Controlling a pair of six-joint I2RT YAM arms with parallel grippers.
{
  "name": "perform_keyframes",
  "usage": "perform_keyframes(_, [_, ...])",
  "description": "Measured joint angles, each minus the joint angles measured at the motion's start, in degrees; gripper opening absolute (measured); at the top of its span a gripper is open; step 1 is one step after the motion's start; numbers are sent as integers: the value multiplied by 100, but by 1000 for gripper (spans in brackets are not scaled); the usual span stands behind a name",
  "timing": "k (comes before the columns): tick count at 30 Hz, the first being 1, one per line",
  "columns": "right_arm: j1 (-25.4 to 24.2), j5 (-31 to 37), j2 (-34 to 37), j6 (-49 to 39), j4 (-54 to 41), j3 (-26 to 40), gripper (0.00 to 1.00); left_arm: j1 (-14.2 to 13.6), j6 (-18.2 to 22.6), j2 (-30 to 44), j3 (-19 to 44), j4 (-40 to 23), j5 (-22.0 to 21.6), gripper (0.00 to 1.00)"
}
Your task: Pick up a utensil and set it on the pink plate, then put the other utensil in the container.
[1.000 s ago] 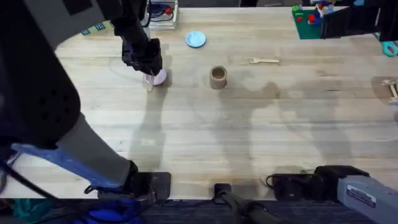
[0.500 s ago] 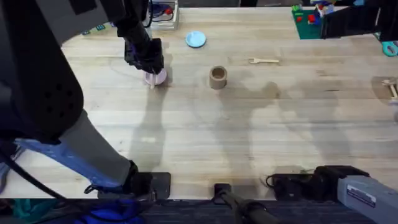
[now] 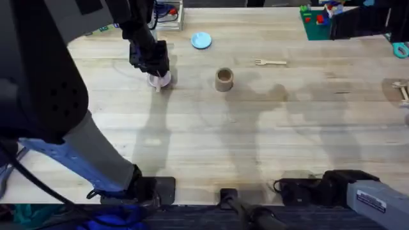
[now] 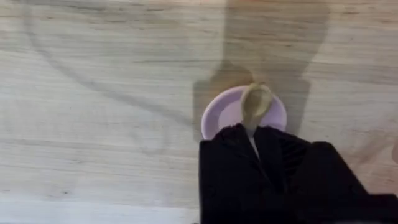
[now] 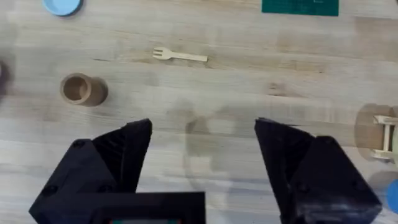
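Spoon (image 4: 255, 102): carried in from just beside the pink plate (image 3: 163, 80) to over it, bowl end touching, handle pinched in the closed left gripper (image 4: 254, 138); release pending; fork (image 5: 179, 56) on the bench beyond the cup (image 3: 223, 79); right gripper (image 5: 203, 146) wide open, empty

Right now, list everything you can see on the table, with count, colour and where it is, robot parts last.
Pink plate: one, pale pink, far left of the table, under the left gripper.
Spoon: one, pale wood, bowl end over the pink plate, handle between the left fingers.
Cup: one, tan-brown, upright, mid-table, right of the pink plate.
Fork: one, pale wood, flat on the table beyond and right of the cup.
Blue plate: one, light blue, far side of the table.
Left gripper: black, shut on the spoon.
Right gripper: black, open, holding nothing.
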Motion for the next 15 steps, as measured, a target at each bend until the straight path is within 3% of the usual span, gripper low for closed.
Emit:
perform_keyframes(7, [0,0,0,0,0,0,996,0,-1,42,0,22,14,268])
perform_keyframes(15, [0,0,0,0,-2,0,996,0,-2,42,0,26,14,308])
